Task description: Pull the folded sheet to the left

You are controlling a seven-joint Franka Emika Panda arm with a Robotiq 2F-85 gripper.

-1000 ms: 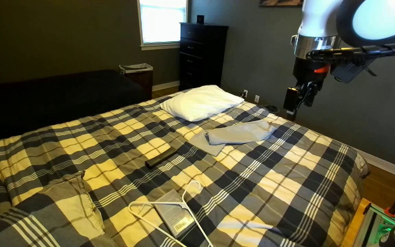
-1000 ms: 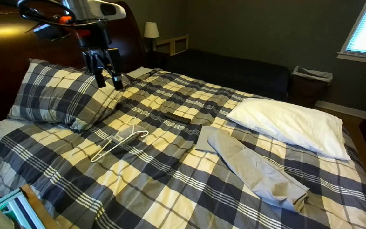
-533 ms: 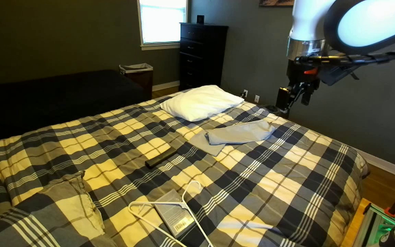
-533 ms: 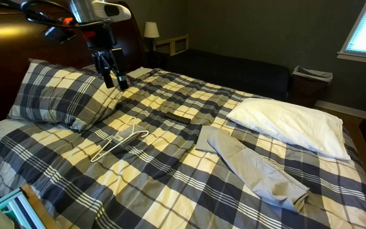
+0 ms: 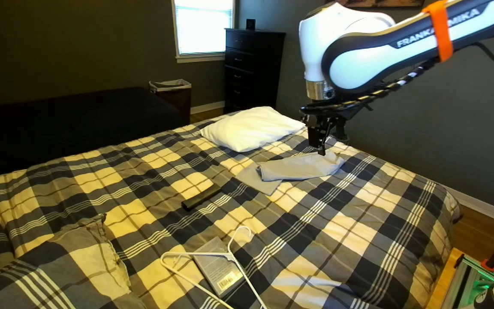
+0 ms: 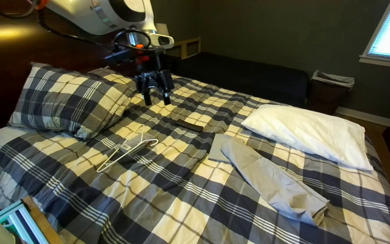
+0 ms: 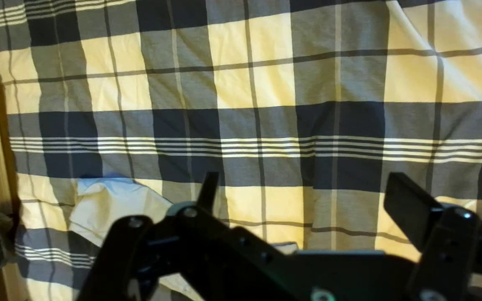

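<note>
The folded sheet is a grey-tan folded cloth (image 5: 300, 167) on the plaid bed, long and roughly rectangular. It also lies diagonally in an exterior view (image 6: 276, 181). A paler grey flat cloth (image 6: 218, 147) lies partly under its end. In the wrist view part of the folded sheet (image 7: 115, 205) shows at the lower left, partly hidden by a finger. My gripper (image 6: 157, 102) is open and empty, held above the bed. In an exterior view the gripper (image 5: 332, 146) overlaps the sheet's far edge but hangs apart from it. In the wrist view bare plaid lies between the fingertips (image 7: 303, 179).
A puffy white pillow (image 6: 306, 134) lies beyond the sheet. A black bar-shaped object (image 5: 201, 197), a white hanger (image 5: 230, 256) and a grey box (image 5: 218, 268) lie on the bed. A plaid pillow (image 6: 69, 98) stands by the headboard.
My arm has moved over the bed and lower, leftward in an exterior view and rightward in the opposing picture. The gripper stays open. The folded sheet has not moved.
</note>
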